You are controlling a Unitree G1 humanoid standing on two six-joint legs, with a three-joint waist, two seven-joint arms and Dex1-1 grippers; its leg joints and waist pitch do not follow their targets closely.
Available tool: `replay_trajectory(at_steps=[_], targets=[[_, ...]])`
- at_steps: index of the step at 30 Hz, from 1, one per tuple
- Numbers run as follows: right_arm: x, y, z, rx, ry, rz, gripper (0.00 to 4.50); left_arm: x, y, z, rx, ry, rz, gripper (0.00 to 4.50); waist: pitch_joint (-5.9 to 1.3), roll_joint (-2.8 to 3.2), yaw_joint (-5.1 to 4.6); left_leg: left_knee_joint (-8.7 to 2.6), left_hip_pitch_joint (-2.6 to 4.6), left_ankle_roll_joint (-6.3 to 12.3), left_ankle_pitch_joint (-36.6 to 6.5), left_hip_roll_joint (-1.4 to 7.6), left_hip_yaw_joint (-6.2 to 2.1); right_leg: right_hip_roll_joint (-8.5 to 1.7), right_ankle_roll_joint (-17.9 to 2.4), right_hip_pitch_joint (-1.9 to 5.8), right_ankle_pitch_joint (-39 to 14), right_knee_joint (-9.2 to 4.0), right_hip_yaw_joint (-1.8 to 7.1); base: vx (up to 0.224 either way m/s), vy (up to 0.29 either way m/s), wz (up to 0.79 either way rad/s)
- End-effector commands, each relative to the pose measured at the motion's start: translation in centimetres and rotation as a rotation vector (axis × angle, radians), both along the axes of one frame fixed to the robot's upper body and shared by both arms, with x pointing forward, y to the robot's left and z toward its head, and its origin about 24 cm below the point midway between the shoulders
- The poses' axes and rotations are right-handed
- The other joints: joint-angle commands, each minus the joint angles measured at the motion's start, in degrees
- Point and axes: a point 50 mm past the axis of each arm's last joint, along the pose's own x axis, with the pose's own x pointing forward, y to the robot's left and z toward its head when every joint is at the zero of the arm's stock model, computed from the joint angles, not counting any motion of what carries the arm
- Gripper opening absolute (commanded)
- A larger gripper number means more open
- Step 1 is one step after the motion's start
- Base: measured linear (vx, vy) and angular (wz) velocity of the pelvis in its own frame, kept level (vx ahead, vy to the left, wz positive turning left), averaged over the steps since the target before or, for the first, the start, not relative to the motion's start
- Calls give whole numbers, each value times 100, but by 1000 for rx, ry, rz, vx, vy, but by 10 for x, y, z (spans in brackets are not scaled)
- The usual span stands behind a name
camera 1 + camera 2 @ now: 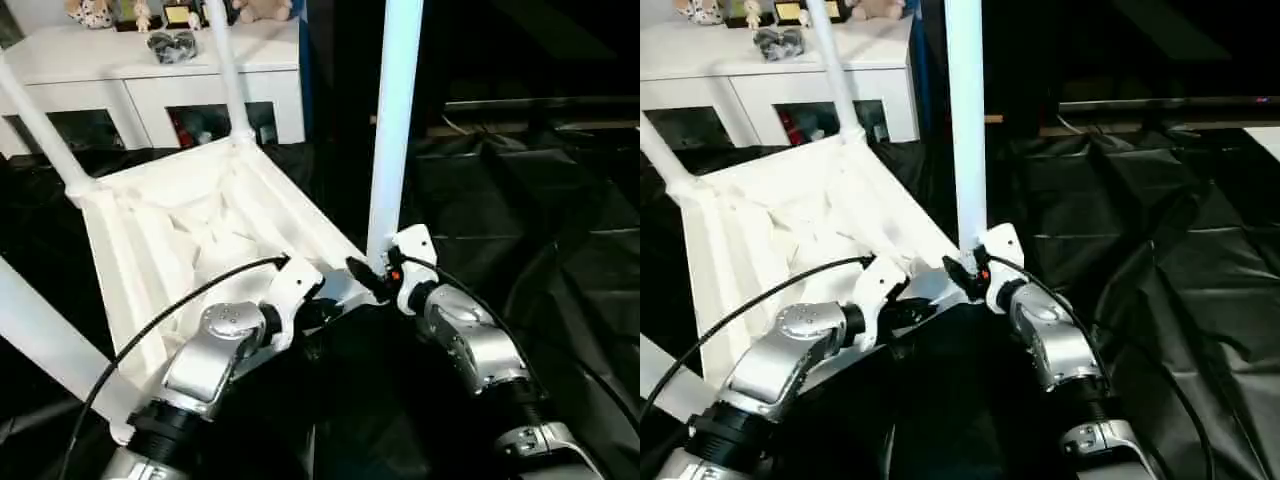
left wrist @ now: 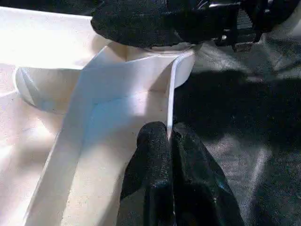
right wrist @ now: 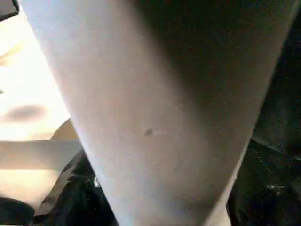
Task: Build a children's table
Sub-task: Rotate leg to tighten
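Note:
The white tabletop [image 1: 190, 230] lies underside up and tilted on black cloth, ribs showing. Three legs stand in its sockets: one at the far corner [image 1: 225, 70], one at the left corner [image 1: 40, 130] and one at the near left [image 1: 40, 340]. A fourth leg [image 1: 393, 120] stands upright in the near right corner socket. My right gripper [image 1: 372, 278] is closed around that leg's base; the leg [image 3: 155, 117] looms close in the right wrist view. My left gripper [image 2: 168, 134] is shut on the tabletop's thin rim [image 2: 171, 94] just beside that socket.
A white cabinet [image 1: 150, 70] with glass doors stands behind the tabletop, soft toys and small items on top. Crumpled black cloth [image 1: 520, 200] covers the floor to the right and front. My two forearms cross the lower part of the eye views.

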Motion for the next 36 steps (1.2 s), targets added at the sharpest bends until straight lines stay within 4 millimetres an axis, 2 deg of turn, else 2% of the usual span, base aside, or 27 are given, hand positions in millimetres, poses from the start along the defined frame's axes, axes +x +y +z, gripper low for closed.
replay_trajectory(at_steps=[1,6,7,9,10,14,15,17,23,24,27,28,29,33,36], targets=[[-21,34,-28,18,152,145,315,0,-31,24,-124,-91,-71,0,-219,-121,25,-393,-3,378,-977,380,-186,-547,-1000,205,-1297,-509,323,0,0,0],[-19,26,-17,24,85,240,355,-1,-19,24,-113,-83,-123,0,-209,-100,28,-411,9,343,-1222,393,-197,-554,-948,202,-1616,-538,318,0,0,0],[-20,24,-15,21,69,284,355,-2,-16,24,-113,-81,-142,0,-211,-85,24,-414,11,337,-1224,399,-198,-548,-960,197,-1554,-534,321,0,0,0],[-22,22,-14,19,58,318,355,-2,-15,24,-111,-79,-155,0,-213,-94,31,-407,10,357,-1202,400,-193,-552,-1013,207,-1388,-523,325,0,0,0],[-28,15,-7,24,27,448,355,-4,-8,25,-108,-73,-201,0,-222,-79,42,-396,9,390,-1152,394,-190,-544,-1041,215,-1229,-509,321,0,0,0],[-36,7,-1,24,12,575,355,-6,0,26,-104,-58,-261,0,-226,-101,86,-376,5,532,-1045,401,-187,-541,-1111,239,-1000,-483,312,0,0,0],[-40,3,1,25,15,626,355,-7,3,27,-102,-50,-288,0,-215,-93,76,-386,5,554,-1032,413,-181,-539,-1172,213,-977,-478,317,0,0,0],[-43,1,3,26,17,657,355,-8,6,27,-100,-44,-305,0,-212,-91,94,-388,23,533,-1060,424,-181,-535,-1208,207,-1028,-478,314,0,0,0],[-57,-11,4,11,54,826,355,-11,26,26,-74,-1,-386,0,-205,-74,231,-376,58,528,-1069,438,-164,-528,-1228,179,-1082,-475,322,0,0,0],[-61,-15,6,26,83,876,341,-12,35,25,-64,19,-404,0,-208,-66,249,-378,49,518,-1035,448,-169,-536,-1255,189,-1032,-461,323,0,0,0],[-62,-15,7,32,90,890,321,-12,37,25,-65,23,-410,0,-215,-65,267,-378,32,526,-970,454,-173,-532,-1262,190,-886,-436,319,0,0,0],[-62,-15,7,32,90,890,314,-12,37,25,-65,23,-410,0,-213,-66,267,-381,43,515,-990,458,-175,-533,-1274,181,-892,-437,318,0,0,0],[-63,-15,7,38,98,897,307,-13,38,25,-65,25,-414,0,-210,-99,266,-380,38,497,-1007,453,-168,-542,-1285,188,-920,-445,320,0,0,0],[-65,-14,7,48,112,914,270,-14,39,25,-71,34,-423,0,-214,-98,303,-372,34,465,-933,449,-172,-551,-1248,194,-972,-437,323,0,0,0],[-66,-11,5,54,121,914,265,-13,36,24,-76,23,-394,0,-215,-109,303,-364,26,485,-866,444,-170,-555,-1250,199,-902,-431,320,0,0,0]])
